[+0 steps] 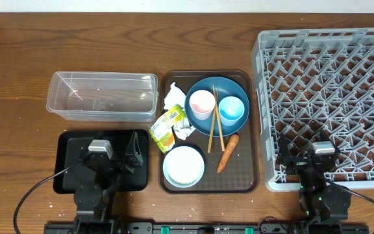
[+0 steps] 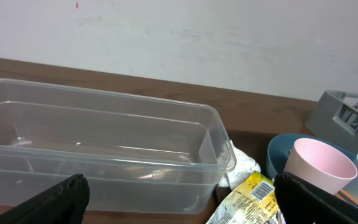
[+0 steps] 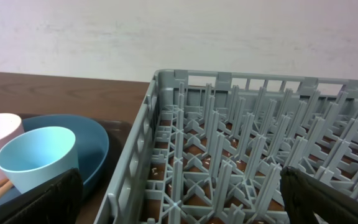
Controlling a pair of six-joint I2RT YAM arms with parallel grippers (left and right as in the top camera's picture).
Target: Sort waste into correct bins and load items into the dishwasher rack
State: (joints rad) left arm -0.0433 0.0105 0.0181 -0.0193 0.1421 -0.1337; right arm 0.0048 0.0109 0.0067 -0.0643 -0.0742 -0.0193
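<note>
Left gripper (image 2: 179, 186) over black tray (image 1: 67, 162), right gripper (image 3: 180, 177) over dishwasher rack (image 1: 330, 84) near corner; both jaws wide apart, empty. Tissue (image 1: 174, 99), snack wrapper (image 1: 167, 125), carrot (image 1: 228, 153), chopsticks (image 1: 213, 127), dark-blue plate (image 1: 229, 88) all on brown serving tray (image 1: 249, 175), midway between arms, likely reachable by either. Clear tub (image 1: 102, 96) bare. Sorting judged not started.

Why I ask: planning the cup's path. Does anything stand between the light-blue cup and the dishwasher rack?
No loose object. Between light-blue cup and dishwasher rack lie only the plate rim, the brown tray edge and the rack's wall.
</note>
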